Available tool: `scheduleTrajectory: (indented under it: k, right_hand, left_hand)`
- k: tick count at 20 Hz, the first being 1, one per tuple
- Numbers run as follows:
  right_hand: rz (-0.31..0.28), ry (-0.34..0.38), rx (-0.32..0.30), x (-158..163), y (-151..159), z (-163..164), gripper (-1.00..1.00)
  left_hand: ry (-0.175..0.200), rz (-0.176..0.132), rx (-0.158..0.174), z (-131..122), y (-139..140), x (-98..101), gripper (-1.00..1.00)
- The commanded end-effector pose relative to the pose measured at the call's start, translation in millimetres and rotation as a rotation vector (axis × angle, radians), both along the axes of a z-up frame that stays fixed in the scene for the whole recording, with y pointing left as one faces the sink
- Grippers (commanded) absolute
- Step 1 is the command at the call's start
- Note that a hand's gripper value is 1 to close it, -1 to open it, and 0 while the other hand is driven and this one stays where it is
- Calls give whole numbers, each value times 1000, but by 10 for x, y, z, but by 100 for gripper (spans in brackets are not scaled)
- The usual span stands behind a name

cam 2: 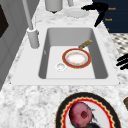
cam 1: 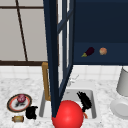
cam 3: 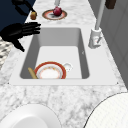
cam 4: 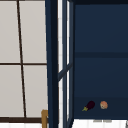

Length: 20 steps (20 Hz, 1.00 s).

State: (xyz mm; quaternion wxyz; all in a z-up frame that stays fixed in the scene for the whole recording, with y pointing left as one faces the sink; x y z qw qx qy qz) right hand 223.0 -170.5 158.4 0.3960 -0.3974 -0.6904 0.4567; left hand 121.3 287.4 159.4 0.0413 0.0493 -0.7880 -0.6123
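My left hand (cam 1: 31, 112) hovers over the counter left of the sink, fingers relaxed and holding nothing. It is beside a patterned plate (cam 1: 12, 105) that carries a red fruit (cam 1: 21, 98), and a small brown item (cam 1: 18, 118) lies just left of it. This hand also shows at the left side view's right edge (cam 2: 123, 61) and far off in the right side view (cam 3: 21, 3). My right hand (cam 1: 84, 100) hangs above the sink's front right part, fingers straight and empty (cam 3: 20, 31). In the basin lie a red-rimmed plate (cam 2: 76, 58) and a thin brownish vegetable (cam 2: 85, 44).
An open dark blue cabinet door (cam 1: 53, 50) hangs over the sink. Inside the cabinet lie an eggplant (cam 4: 88, 105) and a peach (cam 4: 103, 105). A large red ball (cam 1: 67, 115) sits at the front edge. The faucet (cam 3: 96, 37) stands behind the basin; a grey pot (cam 1: 123, 82) and white plate (cam 1: 120, 108) are right.
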Motion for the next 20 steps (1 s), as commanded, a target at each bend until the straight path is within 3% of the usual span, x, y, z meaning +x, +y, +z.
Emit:
scheduleTrajectory:
  k: [1,4,7,14,20]
  right_hand:
    - [-28,22,0,12,-3,31,-100]
    - [-13,52,-1,13,-38,98,-100]
    - [-11,28,0,26,-13,60,-100]
    - [-38,126,-26,-12,-279,549,-100]
    - [-72,145,-41,-26,-489,951,-100]
  left_hand:
    - [0,0,0,0,0,0,0]
    - [0,0,0,0,0,0,0]
    - [0,0,0,0,0,0,0]
    - [0,0,0,0,0,0,0]
    - [0,0,0,0,0,0,0]
